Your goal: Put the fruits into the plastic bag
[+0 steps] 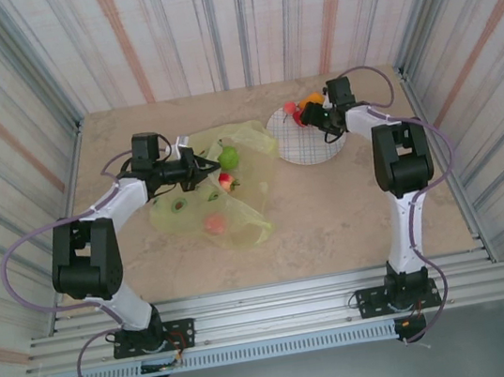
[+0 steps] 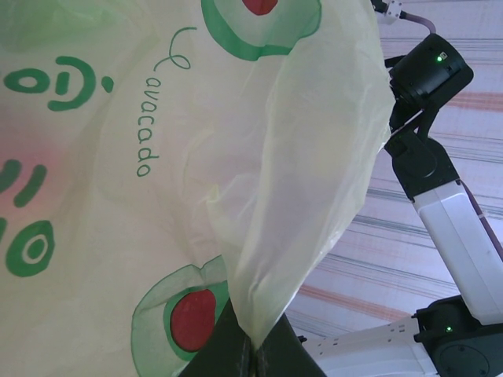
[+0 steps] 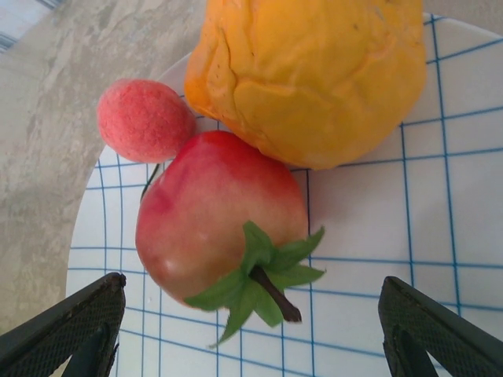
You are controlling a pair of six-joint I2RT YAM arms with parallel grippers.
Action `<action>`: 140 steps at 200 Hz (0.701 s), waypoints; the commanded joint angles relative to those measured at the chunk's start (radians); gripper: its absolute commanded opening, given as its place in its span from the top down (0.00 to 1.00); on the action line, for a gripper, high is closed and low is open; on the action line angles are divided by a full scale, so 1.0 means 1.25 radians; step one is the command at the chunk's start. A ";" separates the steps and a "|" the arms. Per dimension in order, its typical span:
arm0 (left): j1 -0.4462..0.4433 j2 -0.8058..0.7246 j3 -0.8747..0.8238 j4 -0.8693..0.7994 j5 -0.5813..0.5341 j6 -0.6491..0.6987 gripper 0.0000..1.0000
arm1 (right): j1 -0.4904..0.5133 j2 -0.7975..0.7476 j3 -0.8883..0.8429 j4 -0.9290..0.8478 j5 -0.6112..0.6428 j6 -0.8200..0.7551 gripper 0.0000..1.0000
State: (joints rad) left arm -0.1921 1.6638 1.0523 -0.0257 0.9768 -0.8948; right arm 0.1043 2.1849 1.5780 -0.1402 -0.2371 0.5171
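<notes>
**Right arm lines up the next fruit; left arm holds the bag**

Nearest the bases, the bag (image 1: pixel 238 224) lies crumpled on the tabletop (image 1: pixel 352 221), left of centre, with a pale red fruit (image 1: pixel 215 223) showing through its film. Just beyond, the left end effector (image 1: pixel 200 168) is pinched shut on a fold of the bag, lifting its edge. A green apple (image 1: pixel 228 158) and a red fruit (image 1: pixel 225 181) sit at the mouth — inside or merely on the rim, I cannot tell. Farther back and to the right, the right end effector (image 1: pixel 306 119) hangs over the plate (image 1: pixel 308 153), jaws wide, straddling a red apple (image 3: pixel 220 220) without touching it. An orange fruit (image 3: pixel 314 71) touches the apple, and a small pink fruit (image 3: pixel 144 119) sits at the plate's rim.

The step in hand looks like a pick from the plate. The next move calls for a square descent, closing on the apple alone, then a carry to the lifted mouth.

The bag's opening is lost behind its folds in the left wrist view, the orange fruit is cut off at the top — and the full fruit count is unclear.
</notes>
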 commanded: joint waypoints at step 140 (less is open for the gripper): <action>-0.003 -0.001 0.001 -0.011 0.019 0.010 1.00 | 0.008 0.096 0.097 -0.004 -0.066 0.023 0.32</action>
State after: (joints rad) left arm -0.1921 1.6642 1.0523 -0.0284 0.9768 -0.8948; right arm 0.1070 2.2818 1.6775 -0.1410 -0.3016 0.5240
